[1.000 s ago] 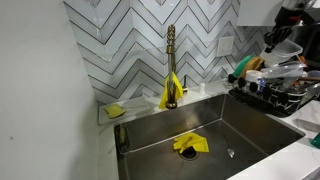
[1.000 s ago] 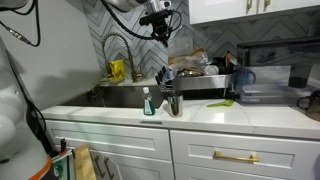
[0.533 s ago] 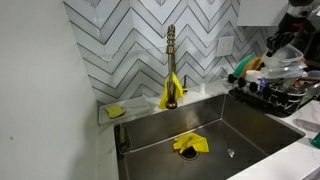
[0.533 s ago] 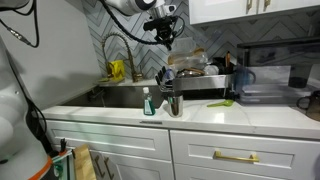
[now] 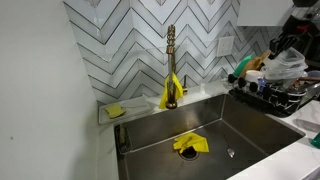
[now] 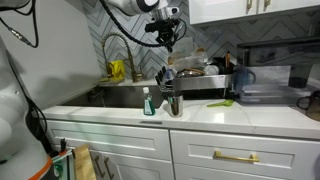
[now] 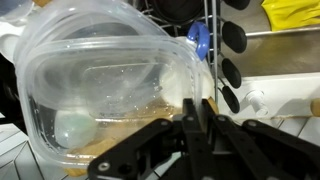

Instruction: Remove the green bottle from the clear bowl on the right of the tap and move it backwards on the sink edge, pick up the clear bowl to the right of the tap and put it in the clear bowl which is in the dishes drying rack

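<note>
the black robotiq gripper [image 7: 196,118] has its fingers pinched together on the near wall of the clear plastic bowl [image 7: 100,85], which fills the wrist view from nine to twelve o'clock. in an exterior view the gripper [image 5: 283,42] holds this bowl [image 5: 287,66] just above the black wire dish drying rack [image 5: 285,98], at three o'clock of the tall gold tap [image 5: 171,62]. the green bottle [image 5: 239,68] stands on the sink edge at nine o'clock of the rack, apart from the bowl. a yellow glove [image 5: 190,144] lies in the steel sink [image 5: 240,135] at six o'clock of the tap. whether the held bowl touches another bowl in the rack cannot be told.
</note>
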Robot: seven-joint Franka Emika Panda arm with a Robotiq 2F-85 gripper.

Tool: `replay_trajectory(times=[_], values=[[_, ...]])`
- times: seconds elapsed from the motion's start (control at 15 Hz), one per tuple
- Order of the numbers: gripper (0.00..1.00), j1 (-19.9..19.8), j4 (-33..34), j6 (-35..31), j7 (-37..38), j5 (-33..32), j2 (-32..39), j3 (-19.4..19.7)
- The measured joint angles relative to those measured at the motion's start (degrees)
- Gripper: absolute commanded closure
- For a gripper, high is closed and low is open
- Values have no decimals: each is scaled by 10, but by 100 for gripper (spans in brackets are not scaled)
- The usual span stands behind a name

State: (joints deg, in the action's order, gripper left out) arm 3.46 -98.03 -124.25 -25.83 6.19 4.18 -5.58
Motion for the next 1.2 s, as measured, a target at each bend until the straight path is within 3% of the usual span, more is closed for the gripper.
replay_trajectory(times=[0.6, 0.8, 1.2], values=[[0, 6, 2, 86, 41, -39, -35, -2], [0, 15, 3, 102, 84, -68, -57, -7], [0, 19, 6, 133, 282, -86, -109, -13]])
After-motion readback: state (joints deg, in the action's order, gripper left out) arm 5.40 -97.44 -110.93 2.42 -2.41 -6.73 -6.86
